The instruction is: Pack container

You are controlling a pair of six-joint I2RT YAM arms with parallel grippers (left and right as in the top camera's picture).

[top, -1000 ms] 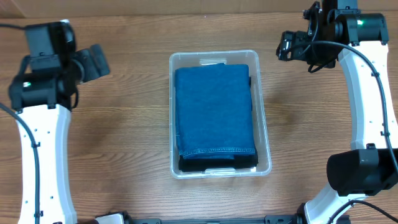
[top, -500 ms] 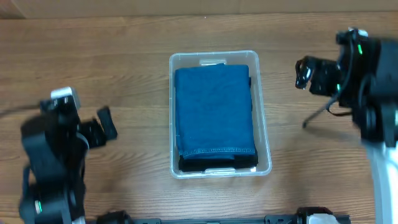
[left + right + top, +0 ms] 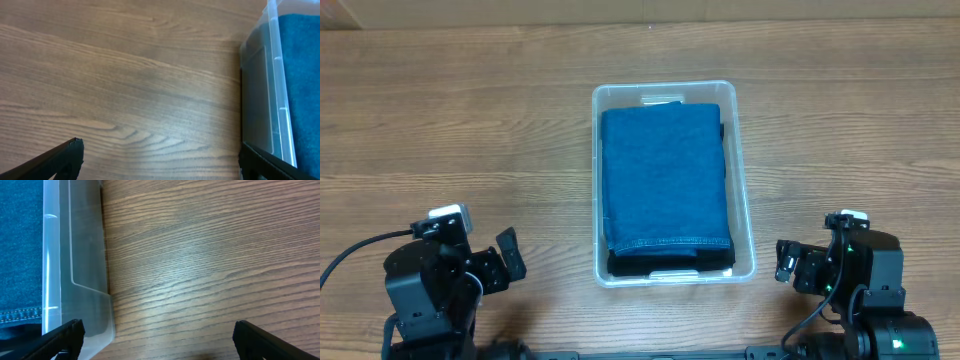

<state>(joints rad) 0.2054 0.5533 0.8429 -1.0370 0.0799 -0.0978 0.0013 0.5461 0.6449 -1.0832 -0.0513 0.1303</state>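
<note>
Wooden tabletop bears the container, long axis pointing forward, inboard of the left hand and right hand; the right one nearer, both spread apart, empty.

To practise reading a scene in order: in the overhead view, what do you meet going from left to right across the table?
The left gripper → clear plastic rectangular container, holding a folded blue cloth → right gripper.
</note>
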